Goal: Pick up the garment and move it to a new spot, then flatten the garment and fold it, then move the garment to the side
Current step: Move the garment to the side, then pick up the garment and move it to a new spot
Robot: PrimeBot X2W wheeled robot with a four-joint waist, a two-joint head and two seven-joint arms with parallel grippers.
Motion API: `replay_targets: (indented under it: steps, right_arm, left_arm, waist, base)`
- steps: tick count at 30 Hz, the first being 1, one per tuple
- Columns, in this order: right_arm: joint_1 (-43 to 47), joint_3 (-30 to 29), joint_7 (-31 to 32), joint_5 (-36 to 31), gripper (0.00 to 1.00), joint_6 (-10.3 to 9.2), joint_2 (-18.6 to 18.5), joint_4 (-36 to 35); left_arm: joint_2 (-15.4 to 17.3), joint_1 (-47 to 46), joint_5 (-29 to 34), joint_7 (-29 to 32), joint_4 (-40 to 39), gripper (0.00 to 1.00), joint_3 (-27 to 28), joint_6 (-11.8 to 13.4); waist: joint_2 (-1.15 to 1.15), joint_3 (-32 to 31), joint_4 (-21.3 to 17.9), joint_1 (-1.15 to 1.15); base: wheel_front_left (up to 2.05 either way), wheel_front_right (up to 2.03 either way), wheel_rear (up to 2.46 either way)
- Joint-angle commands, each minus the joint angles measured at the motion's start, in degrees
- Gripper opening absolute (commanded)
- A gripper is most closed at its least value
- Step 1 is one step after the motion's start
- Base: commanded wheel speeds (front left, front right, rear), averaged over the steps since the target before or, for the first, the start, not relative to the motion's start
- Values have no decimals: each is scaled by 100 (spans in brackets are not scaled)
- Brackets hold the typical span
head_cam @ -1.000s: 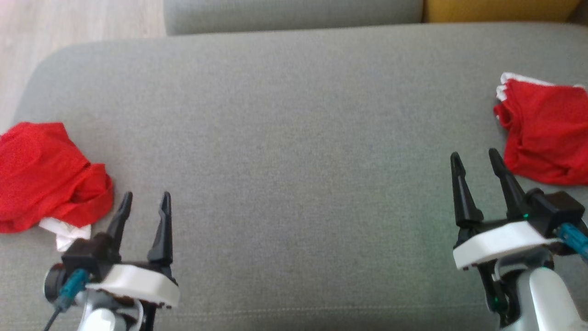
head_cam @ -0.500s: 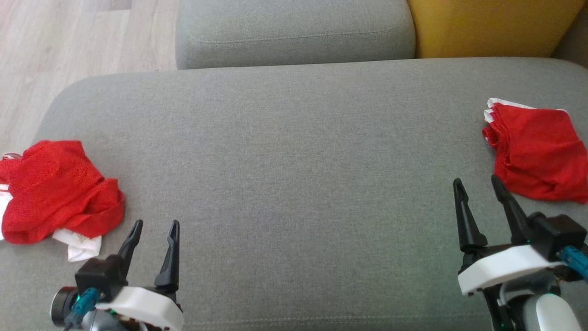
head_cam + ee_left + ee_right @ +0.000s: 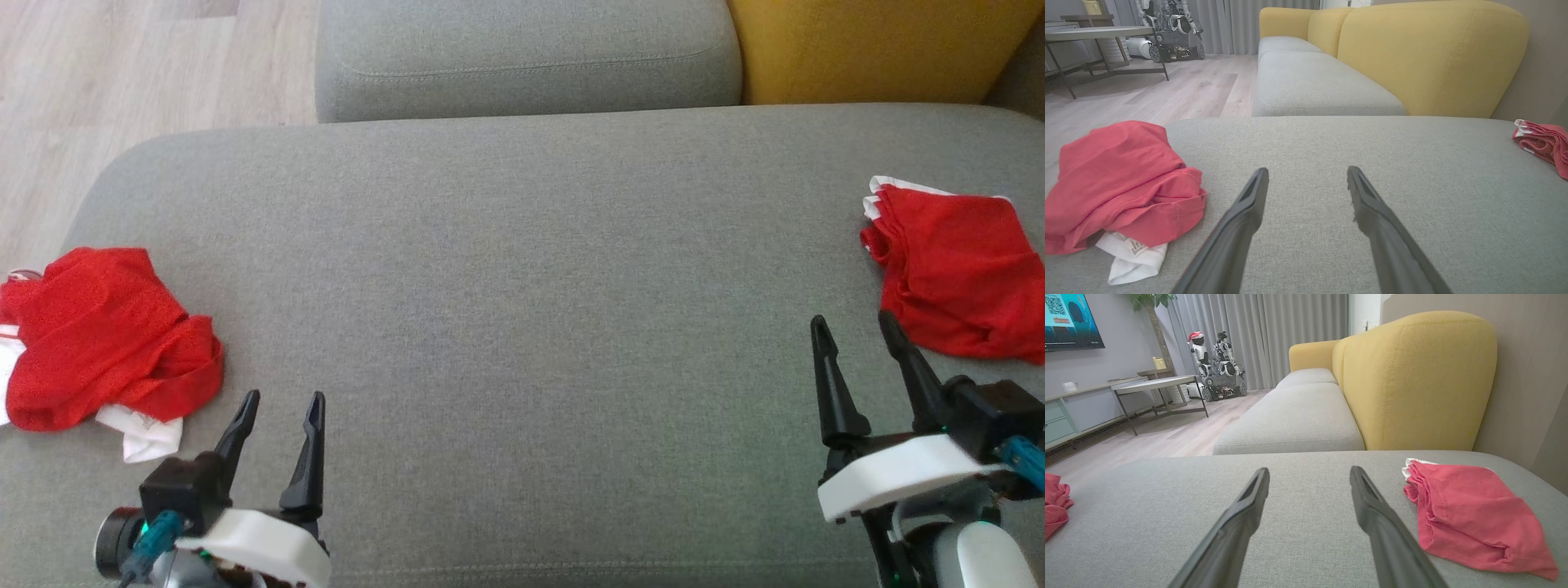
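The left gripper [image 3: 285, 394] and right gripper [image 3: 851, 318] are held wide and empty; only the view has been shifted (crumpled garment [image 3: 98, 335] untouched, pickup not begun).

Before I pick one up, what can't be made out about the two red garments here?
- Crumpled red garment: head view's left edge cuts it; its own folds hide its shape and most of the white fabric beneath.
- Label on that white fabric, left wrist view: print too small to read.
- Folded red garment: head view's right edge cuts it; its lower layers are hidden.
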Motion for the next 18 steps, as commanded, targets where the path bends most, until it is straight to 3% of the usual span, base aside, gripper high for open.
replay_targets:
  steps: [1, 10, 18]
  right_arm:
    - [-113, 104, -11, 35, 100, -4, -22, -226]
    - [-73, 16, 27, 49, 100, -4, -21, -261]
    - [53, 54, 74, 96, 100, -4, -21, -403]
  left_arm:
    - [126, -255, 28, -13, -204, 100, 204, 53]
    - [132, -322, 0, -4, -229, 100, 174, 73]
    - [59, -544, -26, -34, -190, 100, 108, 54]
  waist:
    - [0, -2, -5, 0]
    - [0, 6, 101, 0]
    - [0, -18, 807, 0]
  base:
    - [0, 0, 0]
    - [0, 0, 0]
    - [0, 0, 0]
